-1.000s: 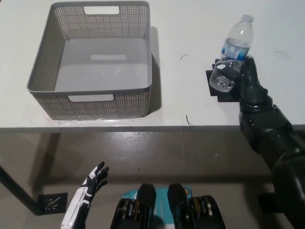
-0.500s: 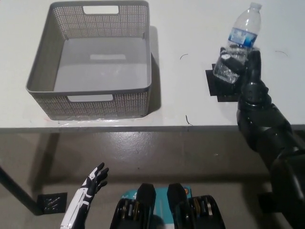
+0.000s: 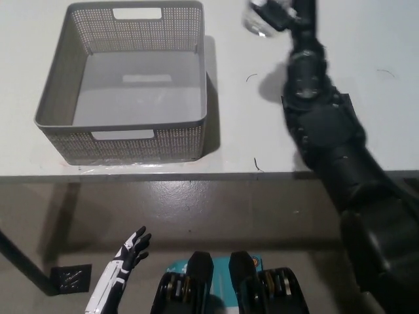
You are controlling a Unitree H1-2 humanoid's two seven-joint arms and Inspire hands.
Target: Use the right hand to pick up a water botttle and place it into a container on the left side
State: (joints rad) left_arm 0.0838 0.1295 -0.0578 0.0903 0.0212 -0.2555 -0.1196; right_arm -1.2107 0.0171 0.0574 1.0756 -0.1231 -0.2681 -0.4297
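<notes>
Black right hand (image 3: 298, 12) is clamped on the clear water bottle (image 3: 262, 18) at the picture's top edge, raised above the white tabletop (image 3: 249, 124). Left of the hand sits the grey perforated container (image 3: 124, 140). Far below, the white left hand (image 3: 127, 252) rests with fingers apart.

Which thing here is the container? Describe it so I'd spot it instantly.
Look at the white table filling the upper picture. On its left part sits the container: a grey, square, perforated basket with slotted handles. It is the table's only boxy, open-topped thing, apart from the black right hand lifting a bottle.
</notes>
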